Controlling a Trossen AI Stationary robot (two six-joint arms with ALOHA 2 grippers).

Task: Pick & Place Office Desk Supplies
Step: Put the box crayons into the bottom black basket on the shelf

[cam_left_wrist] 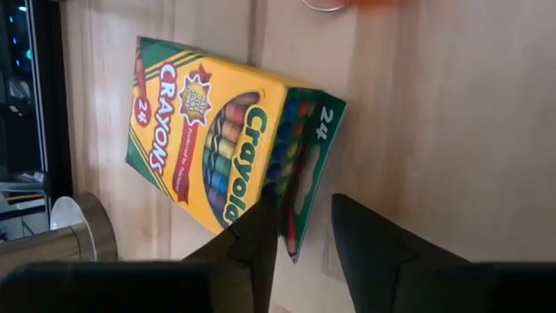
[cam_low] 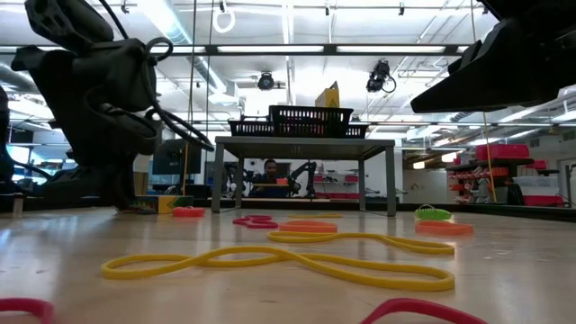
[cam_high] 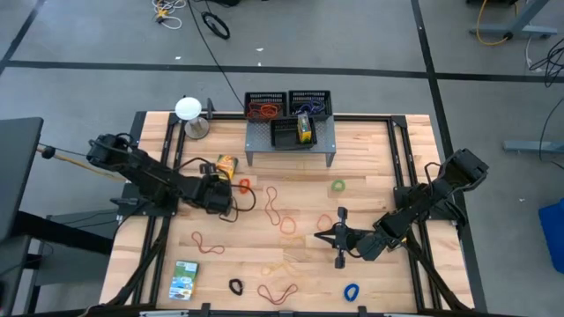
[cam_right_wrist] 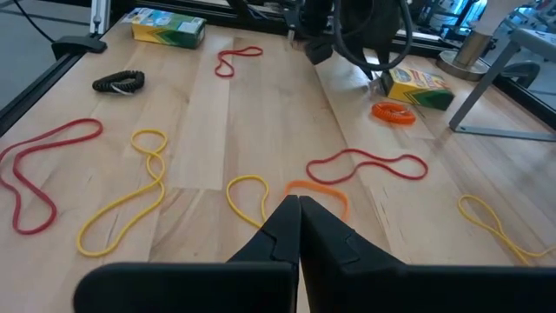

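A yellow-green Crayola crayon box lies flat on the table near the far left. My left gripper is open, and its fingers stand on either side of the box's flap-end corner. My right gripper is shut at the table's right middle, with an orange band just beyond its fingertips. Rubber-band loops lie scattered: yellow, red, black, blue, green. A green-white box lies near the near-left corner. My left gripper has the crayon box's flap-end corner in the gap between its two fingers, which come at it from above at a slant. One finger overlaps the box's edge; I cannot tell whether it touches. The box rests on the table.
A grey perforated shelf stands at the far edge with black mesh trays on it, one holding a yellow-green box. A white ball on a stand stands at the far left. Bare wood shows to the right of the shelf.
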